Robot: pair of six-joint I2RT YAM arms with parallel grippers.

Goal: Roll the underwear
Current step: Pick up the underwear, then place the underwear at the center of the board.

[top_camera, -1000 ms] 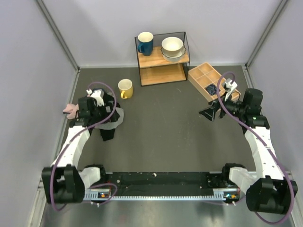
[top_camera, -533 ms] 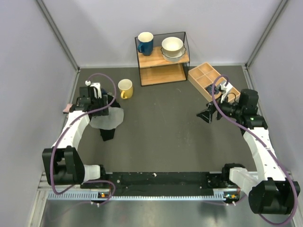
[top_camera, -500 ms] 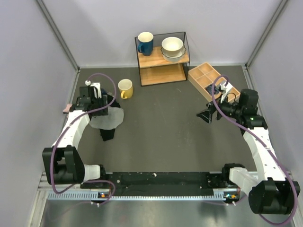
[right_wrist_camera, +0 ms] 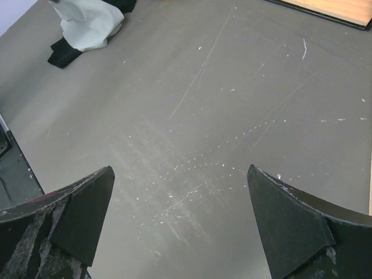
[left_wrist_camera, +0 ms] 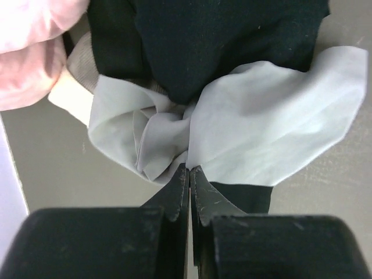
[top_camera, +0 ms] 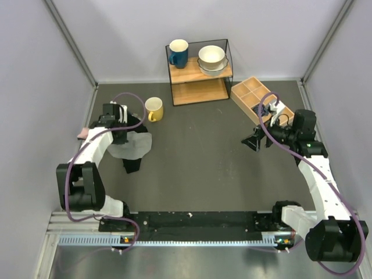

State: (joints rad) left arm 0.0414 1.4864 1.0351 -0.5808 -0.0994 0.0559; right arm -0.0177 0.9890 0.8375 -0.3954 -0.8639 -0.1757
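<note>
Pinching tight, the left gripper (left_wrist_camera: 190, 174) has its fingers pressed together on the bunched near edge of the light grey thin cloth underwear (left_wrist_camera: 261, 128), which fans out just beyond the tips. Since half a second ago that arm has stretched farther out, while the cloth has barely shifted. Beyond lies a black garment (left_wrist_camera: 221, 40), partly covered by the grey. A pink soft cloth (left_wrist_camera: 26, 58) is cut off far left. The right gripper (right_wrist_camera: 180, 174) hovers spread wide, empty.
</note>
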